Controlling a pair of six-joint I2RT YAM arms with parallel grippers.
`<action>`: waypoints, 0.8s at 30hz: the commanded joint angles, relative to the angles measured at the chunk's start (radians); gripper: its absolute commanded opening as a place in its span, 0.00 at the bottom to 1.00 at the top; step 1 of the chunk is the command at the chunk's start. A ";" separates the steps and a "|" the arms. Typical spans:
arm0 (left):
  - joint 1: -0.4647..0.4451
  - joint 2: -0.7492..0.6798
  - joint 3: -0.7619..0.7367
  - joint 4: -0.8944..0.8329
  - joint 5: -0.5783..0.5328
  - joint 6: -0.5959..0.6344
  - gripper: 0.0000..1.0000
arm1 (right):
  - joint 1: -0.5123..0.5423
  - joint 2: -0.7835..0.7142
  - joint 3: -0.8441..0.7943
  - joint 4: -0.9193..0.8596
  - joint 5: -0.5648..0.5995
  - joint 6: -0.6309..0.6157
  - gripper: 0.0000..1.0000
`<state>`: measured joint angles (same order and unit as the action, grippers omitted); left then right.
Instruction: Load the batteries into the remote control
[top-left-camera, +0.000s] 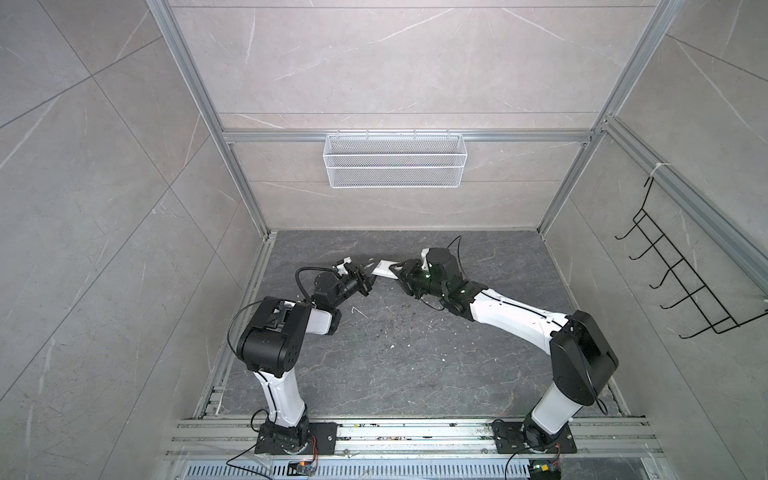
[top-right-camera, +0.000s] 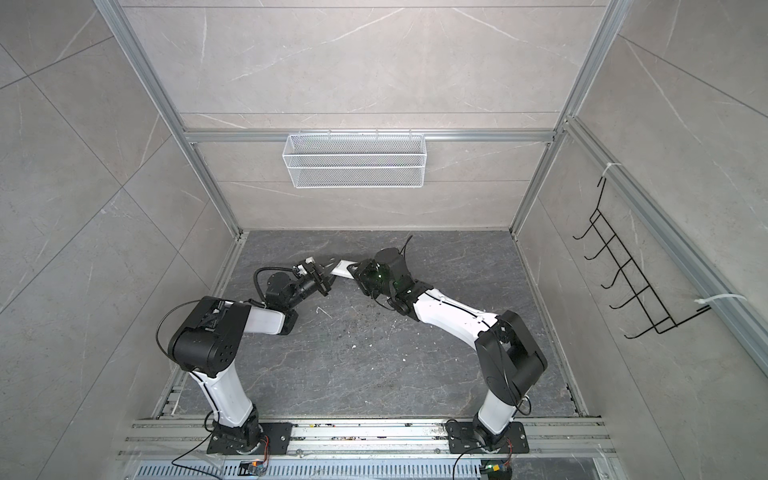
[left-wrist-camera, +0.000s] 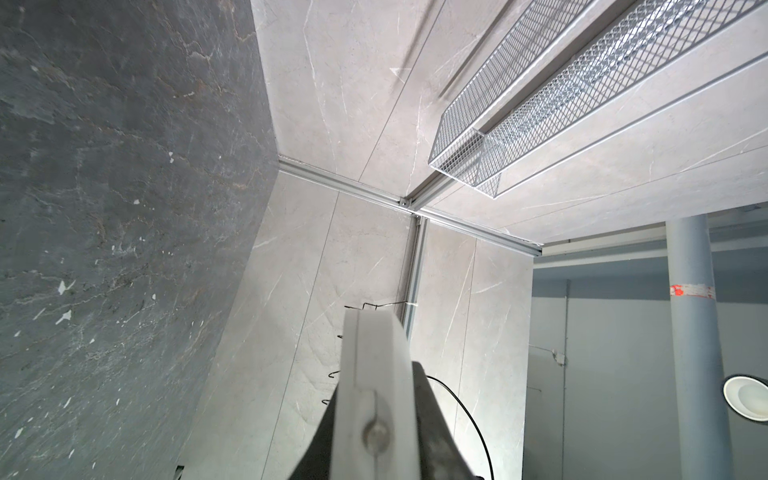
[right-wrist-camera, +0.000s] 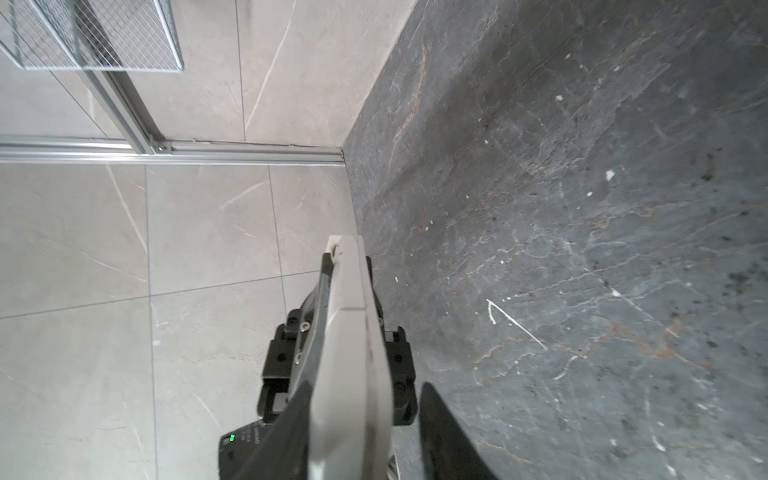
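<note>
The white remote control (top-left-camera: 384, 269) (top-right-camera: 343, 266) hangs in the air above the back middle of the floor, held edge-on between both arms. My left gripper (top-left-camera: 371, 267) (left-wrist-camera: 374, 399) is shut on one end of the remote control (left-wrist-camera: 372, 349), a dark finger pressed to each flat side. My right gripper (top-left-camera: 400, 271) (right-wrist-camera: 365, 388) stands open around the other end of the remote control (right-wrist-camera: 349, 332): one finger rests against it and the other stands apart with a clear gap. The batteries are out of view.
A white mesh basket (top-left-camera: 394, 160) hangs on the back wall. A black wire hook rack (top-left-camera: 685, 270) juts from the right wall. White specks and a thin white bent wire (top-left-camera: 358, 311) lie on the dark slate floor (top-left-camera: 395, 374).
</note>
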<state>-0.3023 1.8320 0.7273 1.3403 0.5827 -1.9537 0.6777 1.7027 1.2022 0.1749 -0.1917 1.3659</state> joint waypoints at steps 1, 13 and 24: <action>-0.007 -0.049 0.026 0.074 0.025 0.003 0.00 | -0.021 -0.026 -0.010 -0.031 -0.005 -0.018 0.49; -0.012 -0.043 0.027 0.072 0.020 0.000 0.00 | -0.044 -0.061 -0.029 -0.020 -0.025 -0.026 0.47; -0.012 -0.036 0.032 0.073 0.010 -0.004 0.00 | -0.041 -0.061 -0.072 0.071 -0.069 0.049 0.38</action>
<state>-0.3145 1.8294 0.7273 1.3403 0.5865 -1.9537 0.6334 1.6482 1.1591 0.1925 -0.2340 1.3800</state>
